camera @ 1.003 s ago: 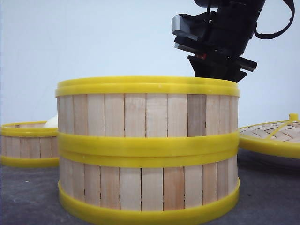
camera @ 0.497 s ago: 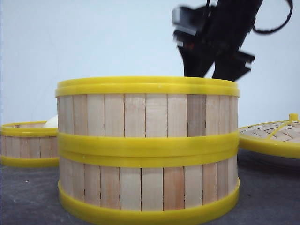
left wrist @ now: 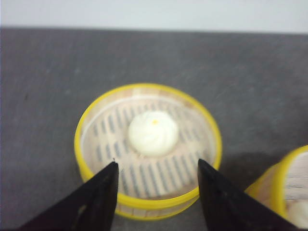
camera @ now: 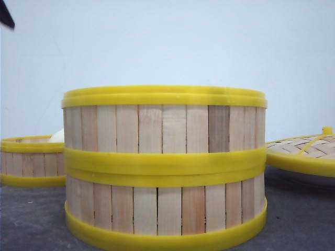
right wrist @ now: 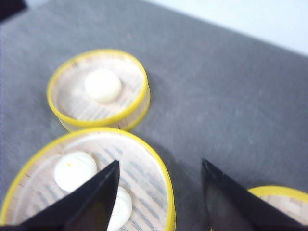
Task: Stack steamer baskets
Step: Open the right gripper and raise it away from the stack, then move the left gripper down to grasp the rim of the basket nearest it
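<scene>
stack: two steamer baskets (camera: 165, 167) already nested
loose basket (left wrist: 148, 148): light, stiff, bun (left wrist: 153, 133) inside; grab opposite rims
left gripper (left wrist: 156, 187): wide, empty
right gripper (right wrist: 159, 192): spread, empty

Woven lid (camera: 306, 154) cut off by front view's edge.

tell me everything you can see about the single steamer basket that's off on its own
The lone steamer basket is round and shallow, its wall made of pale vertical wooden slats bound by yellow rims top and bottom. Its floor is slatted with gaps, and one white bun with a small orange dot sits at the centre. It stands upright and uncovered on the dark grey table, left of the two-basket stack and apart from it. The open left claw hovers above, touching nothing.
</scene>
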You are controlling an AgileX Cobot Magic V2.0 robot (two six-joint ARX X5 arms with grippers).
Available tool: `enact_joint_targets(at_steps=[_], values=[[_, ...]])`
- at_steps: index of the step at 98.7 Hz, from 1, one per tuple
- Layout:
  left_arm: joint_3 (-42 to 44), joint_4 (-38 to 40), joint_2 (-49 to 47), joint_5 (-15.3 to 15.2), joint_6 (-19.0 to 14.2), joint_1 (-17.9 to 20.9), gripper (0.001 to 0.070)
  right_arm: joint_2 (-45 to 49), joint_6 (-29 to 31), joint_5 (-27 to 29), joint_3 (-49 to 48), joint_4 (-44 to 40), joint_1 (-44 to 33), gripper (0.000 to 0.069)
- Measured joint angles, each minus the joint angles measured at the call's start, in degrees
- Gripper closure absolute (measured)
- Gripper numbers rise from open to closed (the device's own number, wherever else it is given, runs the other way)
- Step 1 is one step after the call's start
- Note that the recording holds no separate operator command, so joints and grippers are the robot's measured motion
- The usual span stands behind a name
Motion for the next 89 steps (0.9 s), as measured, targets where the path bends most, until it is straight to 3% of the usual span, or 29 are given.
enact_joint_targets(at_steps=[28, 37, 46, 89], values=[[4.5, -0.4, 15.0, 0.1, -0.4, 8.4, 0.0407, -3.3, 0.0, 0.0, 0.0, -2.7, 1.4, 0.0365], [7.8, -1.0, 20.1, 1.6, -1.0, 10.1, 0.0407, -3.3, 0.0, 0.0, 0.0, -3.8, 1.4, 0.0365], [11.1, -2.3, 25.5, 3.0, -1.4, 10.7, 0.0407, -3.3, 0.0, 0.0, 0.0, -3.9, 1.4, 0.0365], [24.7, -9.6, 46.6, 2.3, -1.4, 11.0, 0.0407, -3.3, 0.0, 0.0, 0.0, -4.1, 1.5, 0.0365]])
